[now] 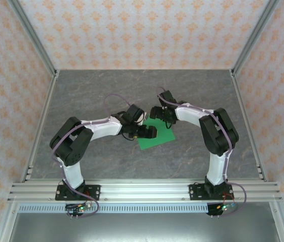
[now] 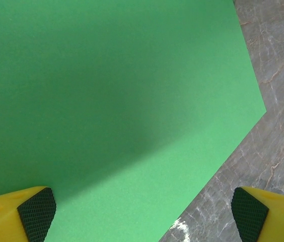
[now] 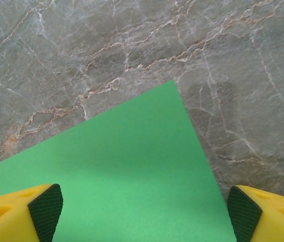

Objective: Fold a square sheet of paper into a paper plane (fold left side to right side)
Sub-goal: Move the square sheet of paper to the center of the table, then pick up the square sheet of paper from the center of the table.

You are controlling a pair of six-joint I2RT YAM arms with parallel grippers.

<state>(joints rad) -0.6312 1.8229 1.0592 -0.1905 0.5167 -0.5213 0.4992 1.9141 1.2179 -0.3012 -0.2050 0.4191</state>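
Observation:
The square sheet of paper (image 1: 158, 138) lies flat on the grey marbled table, bright green and uncreased. My left gripper (image 1: 149, 132) hovers over its left part, open; in the left wrist view the paper (image 2: 107, 101) spreads under the gripper (image 2: 144, 217), whose yellow fingers (image 2: 37, 214) stand wide apart. My right gripper (image 1: 159, 115) is over the sheet's far corner, also open. In the right wrist view that corner of the paper (image 3: 132, 171) points away between the spread fingertips (image 3: 45, 214) of the gripper (image 3: 144, 214). Nothing is held.
Bare marbled tabletop (image 1: 132, 91) surrounds the sheet on every side. Patterned walls and aluminium posts (image 1: 36, 40) close in the back and sides. A metal rail (image 1: 142, 190) with both arm bases runs along the near edge.

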